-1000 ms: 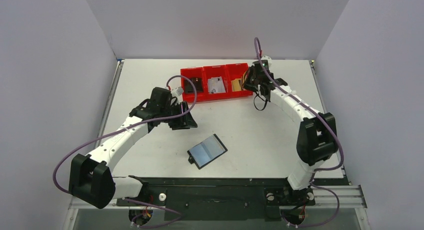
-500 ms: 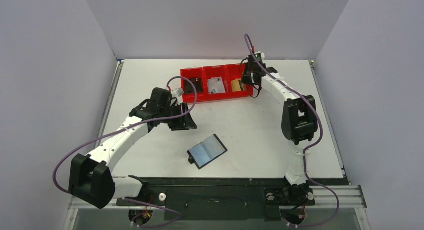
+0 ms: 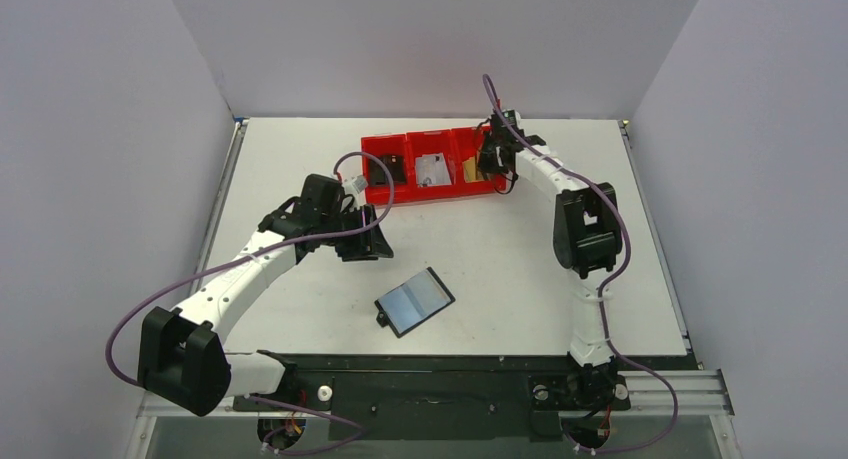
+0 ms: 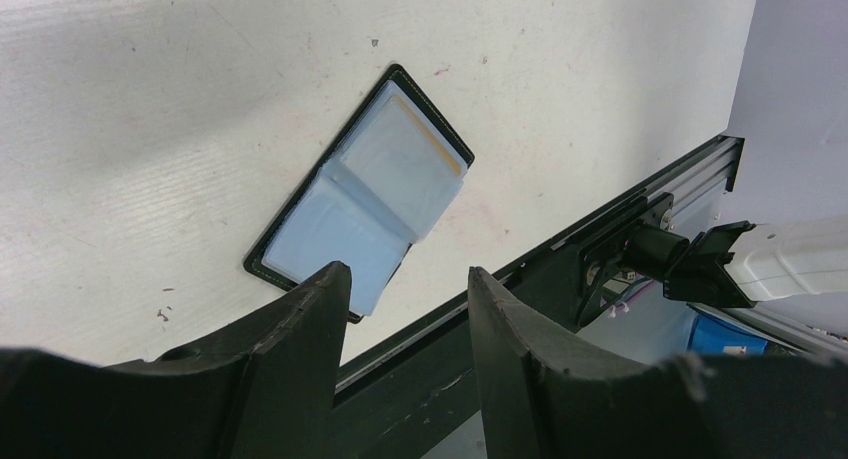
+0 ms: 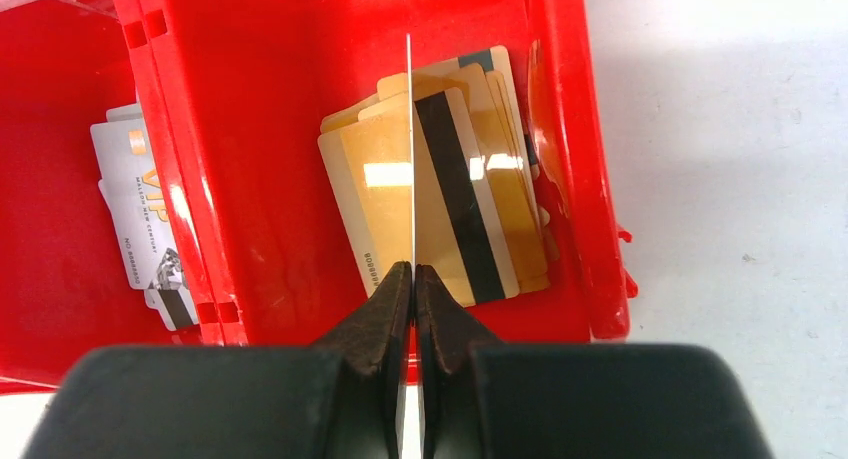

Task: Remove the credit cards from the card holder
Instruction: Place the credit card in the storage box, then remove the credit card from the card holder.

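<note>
Right wrist: pinching one card above the red bin

Shows the right gripper (image 5: 412, 279) pressed shut on a single credit card (image 5: 410, 149), held edge-on and upright over the right-end compartment of the red bin (image 5: 575, 179). Finds gold cards (image 5: 375, 209) with a dark stripe fanned on that compartment's floor, and white-grey cards (image 5: 135, 214) in the middle one. Reads "VIP" in gold on the top white-grey card; cannot make out the finer print. From above, places the right arm folded high along the right side of the table (image 3: 290, 159), wrist reaching the bin at the far edge. Has the left arm stretched low toward the table's middle, left gripper (image 4: 405, 274) with fingers parted partway, holding nothing. Sets the card holder (image 4: 365, 204) open flat near the near edge, apart from both grippers, clear sleeve up, a gold edge showing inside.
</note>
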`<state>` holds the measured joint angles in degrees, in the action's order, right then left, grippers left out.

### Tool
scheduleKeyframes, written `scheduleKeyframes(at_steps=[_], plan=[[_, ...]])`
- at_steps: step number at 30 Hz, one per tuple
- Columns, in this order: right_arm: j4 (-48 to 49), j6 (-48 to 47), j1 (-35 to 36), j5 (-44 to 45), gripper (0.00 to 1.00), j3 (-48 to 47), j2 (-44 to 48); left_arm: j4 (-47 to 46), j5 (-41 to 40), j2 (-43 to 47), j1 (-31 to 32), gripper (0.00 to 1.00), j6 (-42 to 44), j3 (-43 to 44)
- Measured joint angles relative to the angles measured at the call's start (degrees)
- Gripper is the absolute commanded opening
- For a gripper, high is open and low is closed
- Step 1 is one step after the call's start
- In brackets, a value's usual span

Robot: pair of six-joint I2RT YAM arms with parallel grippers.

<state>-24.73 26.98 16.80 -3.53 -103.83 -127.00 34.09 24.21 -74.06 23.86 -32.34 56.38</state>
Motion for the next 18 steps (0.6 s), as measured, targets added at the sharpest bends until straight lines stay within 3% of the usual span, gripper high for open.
scheduleKeyframes(at_steps=[6, 18], plan=[[0.02, 2.47, -0.52, -0.61, 0.37, 0.00, -0.17, 0.04, -0.02, -0.09, -0.02, 0.44, 0.02, 0.33], [-3.32, 5.27, -1.81, -0.46, 0.49, -0.94, 1.55, 0.09, -0.52, -0.11, -0.02, 0.45, -0.02, 0.57]])
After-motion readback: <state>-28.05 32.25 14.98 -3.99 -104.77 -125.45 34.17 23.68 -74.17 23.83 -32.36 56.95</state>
